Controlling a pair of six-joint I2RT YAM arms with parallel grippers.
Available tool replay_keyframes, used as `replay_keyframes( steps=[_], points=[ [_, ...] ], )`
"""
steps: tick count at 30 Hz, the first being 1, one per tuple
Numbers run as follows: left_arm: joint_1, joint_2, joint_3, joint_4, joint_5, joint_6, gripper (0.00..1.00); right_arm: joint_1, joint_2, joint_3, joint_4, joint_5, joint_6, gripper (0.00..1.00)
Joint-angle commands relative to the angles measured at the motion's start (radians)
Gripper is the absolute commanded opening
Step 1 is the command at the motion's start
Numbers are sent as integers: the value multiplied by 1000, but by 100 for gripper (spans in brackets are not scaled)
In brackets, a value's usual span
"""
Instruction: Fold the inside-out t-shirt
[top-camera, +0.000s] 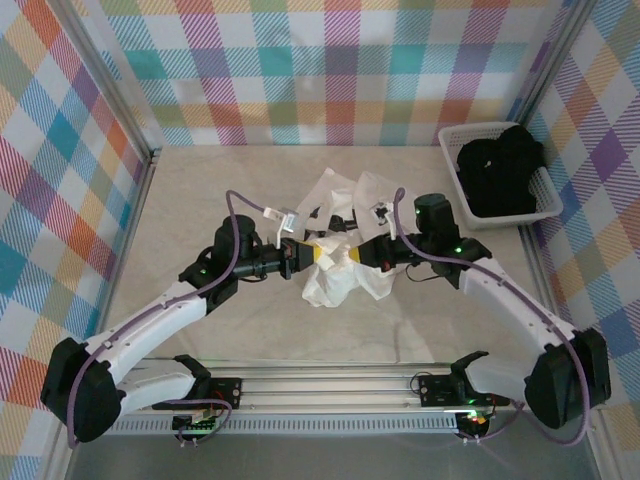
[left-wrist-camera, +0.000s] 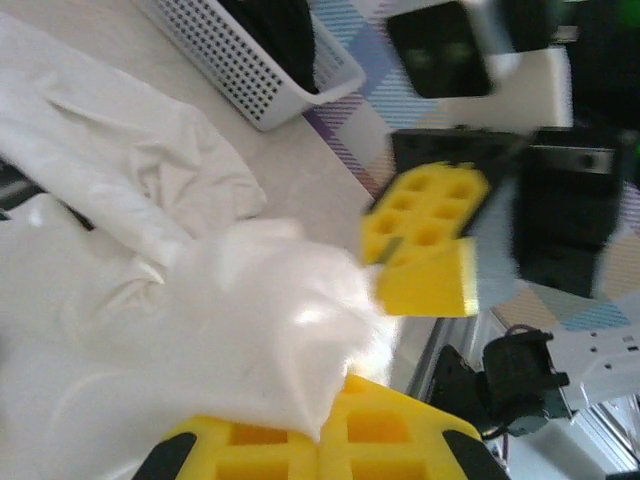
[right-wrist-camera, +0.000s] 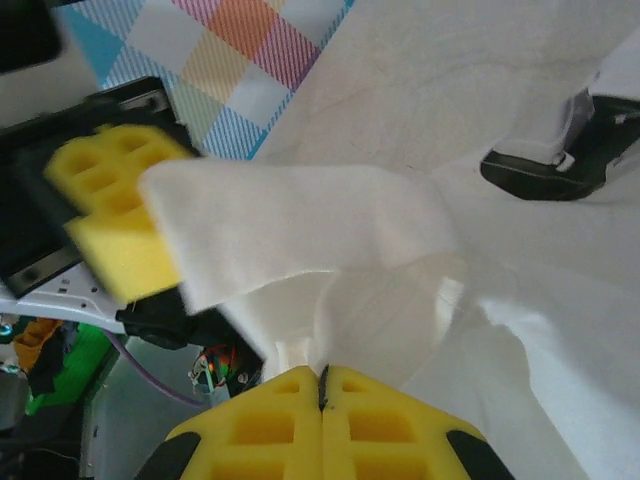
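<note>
T-shirt (top-camera: 338, 285) is bunched at centre of the top view. Left gripper (top-camera: 316, 256) and right gripper (top-camera: 356, 258) are both clamped on its cloth, fingertips close together — risks: the thin pinch slips out, or extra layers caught in the jaws twist the fold.

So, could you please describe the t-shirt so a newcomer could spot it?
Look at the middle of the beige table, where the left gripper and right gripper meet. The t-shirt is the crumpled white cloth both are pinching. The other garment is black and sits in the basket at the far right.
</note>
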Motion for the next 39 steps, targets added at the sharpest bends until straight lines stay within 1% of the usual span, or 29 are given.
replay_keyframes(
  steps=[1, 6, 10, 14, 15, 18, 19, 21, 23, 26, 28, 30, 32, 34, 37, 38, 39],
  points=[
    [39, -40, -33, 16, -35, -47, 0, -15, -61, 47, -118, 0, -121, 0],
    [99, -96, -80, 64, -53, -122, 0, -19, -101, 28, -148, -8, -184, 0],
    [105, -100, -82, 117, 27, -141, 0, -14, -71, 7, -164, 23, -204, 0],
    [105, -103, -101, 228, 116, -181, 0, 40, -4, 15, -246, 168, -269, 2],
    [105, -106, -101, 238, 125, -183, 0, 47, 7, 17, -260, 200, -276, 3],
    [105, -112, -97, 246, 146, -180, 0, 50, 17, 28, -280, 368, -255, 12],
    [106, -111, -94, 241, 151, -174, 0, 50, 11, 37, -283, 404, -251, 14],
    [104, -109, -89, 224, 152, -165, 0, 51, -16, 39, -255, 379, -254, 20],
    [105, -104, -86, 211, 155, -158, 0, 55, -57, 16, -172, 311, -258, 28],
    [104, -96, -81, 203, 162, -153, 0, 85, -83, -3, -88, 282, -299, 39],
    [103, -95, -80, 198, 167, -150, 0, 110, -66, 4, -53, 261, -342, 45],
    [103, -95, -78, 192, 167, -145, 0, 126, -29, 12, -18, 206, -401, 49],
    [103, -98, -72, 175, 167, -135, 0, 135, 23, 35, -2, 148, -436, 57],
    [103, -98, -69, 167, 168, -129, 0, 153, 68, 55, 9, 126, -462, 62],
    [103, -100, -70, 161, 168, -125, 0, 177, 132, 80, 33, 103, -490, 63],
    [104, -99, -69, 158, 168, -123, 0, 179, 150, 88, 45, 92, -489, 61],
    [103, -98, -69, 156, 168, -121, 0, 180, 163, 95, 48, 87, -488, 56]
  ],
)
